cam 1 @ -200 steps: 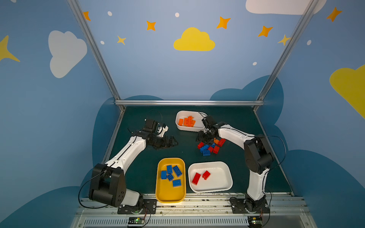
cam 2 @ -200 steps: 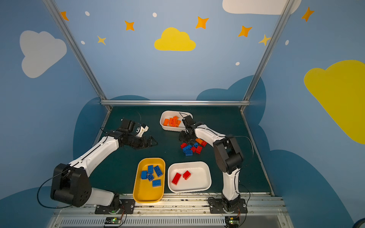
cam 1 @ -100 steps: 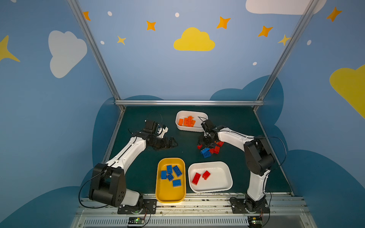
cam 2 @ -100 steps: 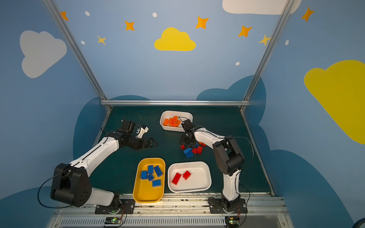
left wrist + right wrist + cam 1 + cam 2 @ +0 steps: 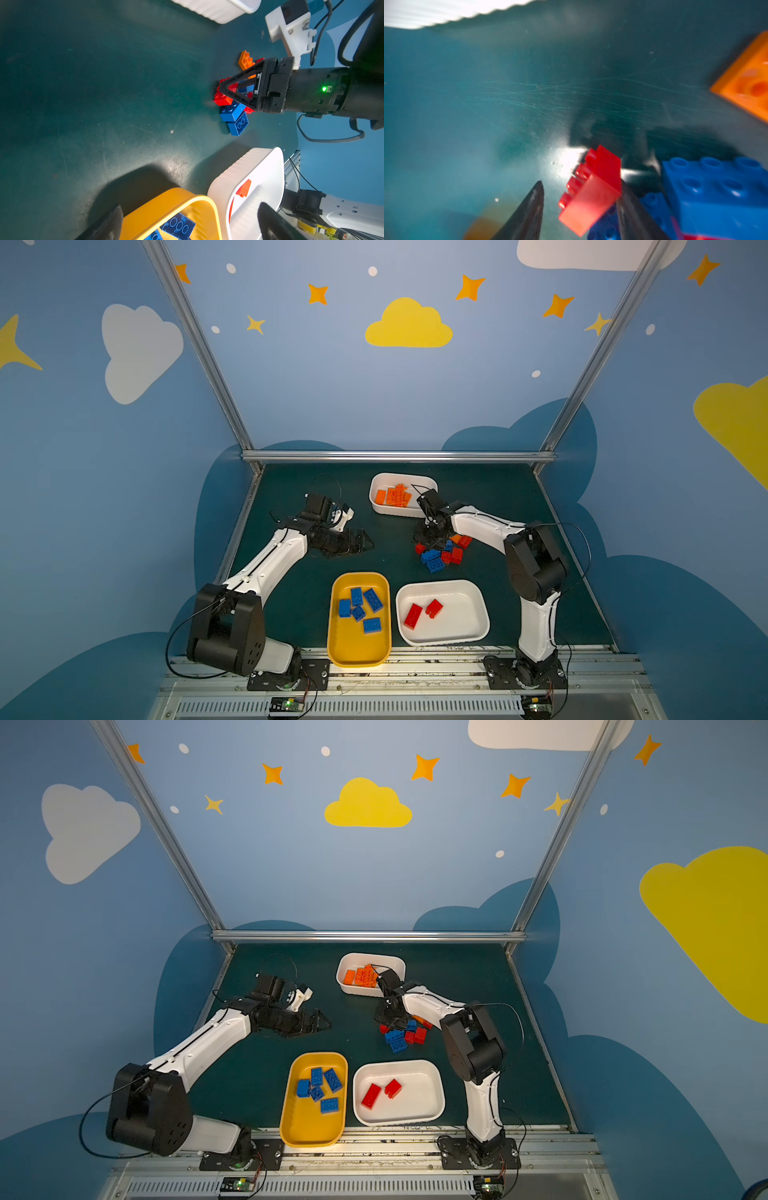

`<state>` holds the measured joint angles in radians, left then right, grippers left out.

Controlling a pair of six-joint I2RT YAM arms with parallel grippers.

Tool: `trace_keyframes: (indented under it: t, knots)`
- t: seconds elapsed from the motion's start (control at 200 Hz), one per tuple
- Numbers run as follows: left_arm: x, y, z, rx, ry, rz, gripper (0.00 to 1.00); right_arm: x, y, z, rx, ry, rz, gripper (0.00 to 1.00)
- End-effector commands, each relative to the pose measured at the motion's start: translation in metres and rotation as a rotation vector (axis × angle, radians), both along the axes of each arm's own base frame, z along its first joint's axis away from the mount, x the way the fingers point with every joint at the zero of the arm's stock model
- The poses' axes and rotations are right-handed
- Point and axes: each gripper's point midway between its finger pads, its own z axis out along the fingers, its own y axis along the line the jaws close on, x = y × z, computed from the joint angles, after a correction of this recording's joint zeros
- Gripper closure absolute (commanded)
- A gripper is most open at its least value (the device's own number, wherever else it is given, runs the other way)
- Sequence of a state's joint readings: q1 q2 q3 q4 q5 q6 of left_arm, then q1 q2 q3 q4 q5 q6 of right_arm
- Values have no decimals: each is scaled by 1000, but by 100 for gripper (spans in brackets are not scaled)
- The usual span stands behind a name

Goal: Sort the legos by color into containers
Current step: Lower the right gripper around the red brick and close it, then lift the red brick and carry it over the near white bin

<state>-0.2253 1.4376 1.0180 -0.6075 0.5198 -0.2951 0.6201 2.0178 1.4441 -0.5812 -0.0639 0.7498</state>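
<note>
A loose pile of red, blue and orange legos (image 5: 441,552) lies right of the table's middle. My right gripper (image 5: 427,536) points down at the pile's left edge. In the right wrist view a red brick (image 5: 593,193) sits between its fingers, against one finger with a gap to the other, so the right gripper (image 5: 581,187) is open. My left gripper (image 5: 365,544) hovers wide open and empty over bare mat. Of the containers, the yellow tub (image 5: 334,614) holds several blue bricks (image 5: 359,608), the wide white tub (image 5: 478,605) holds two red bricks (image 5: 422,612), and the small white tub (image 5: 424,481) holds orange bricks (image 5: 392,495).
The yellow tub and wide white tub stand side by side at the front edge, close under the left gripper's (image 5: 192,220) view. Blue bricks (image 5: 716,187) and an orange brick (image 5: 745,83) crowd one side of the right gripper. Metal frame rails edge the mat.
My right gripper has come down from beside the small white tub onto the pile's left edge, and its jaws have narrowed around a red brick. The left arm has stayed still.
</note>
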Motion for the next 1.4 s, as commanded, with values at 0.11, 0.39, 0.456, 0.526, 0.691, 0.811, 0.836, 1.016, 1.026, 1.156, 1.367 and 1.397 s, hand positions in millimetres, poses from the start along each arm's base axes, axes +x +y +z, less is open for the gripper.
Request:
trace_keyframes:
  t: [0.11,0.39,0.456,0.526,0.691,0.811,0.836,1.016,1.026,1.156,1.367,1.397]
  knots:
    - [-2,2,3,-2,-12,6,0,2,-4,-8,-144,-23,48,52]
    - [-3,1,3,-11,-11,6,0,7,-9,-9,-235,-69,114,73]
    - [-3,-1,5,-22,-13,4,0,8,-8,-5,-230,-77,124,78]
    - [-3,-3,8,-38,-14,1,0,10,-7,9,-225,-112,148,82]
    - [-4,-9,17,-82,-22,-8,0,9,-3,63,-170,-231,273,82]
    - [-6,-15,21,-106,-22,-18,0,-18,1,98,-87,-299,470,83]
    - [-7,-16,22,-109,-20,-21,0,-28,1,103,-67,-308,527,83]
    - [-12,-24,25,-136,-13,-40,0,-115,-5,136,124,-379,893,81]
    - [-12,-25,26,-138,-13,-42,0,-120,-6,139,136,-384,909,81]
    - [-16,-29,28,-150,-5,-55,0,-180,-19,151,248,-412,1093,80]
    - [-18,-32,30,-158,1,-61,0,-243,-38,120,296,-540,1342,78]
    - [-18,-32,29,-157,4,-61,0,-247,-37,117,298,-553,1364,78]
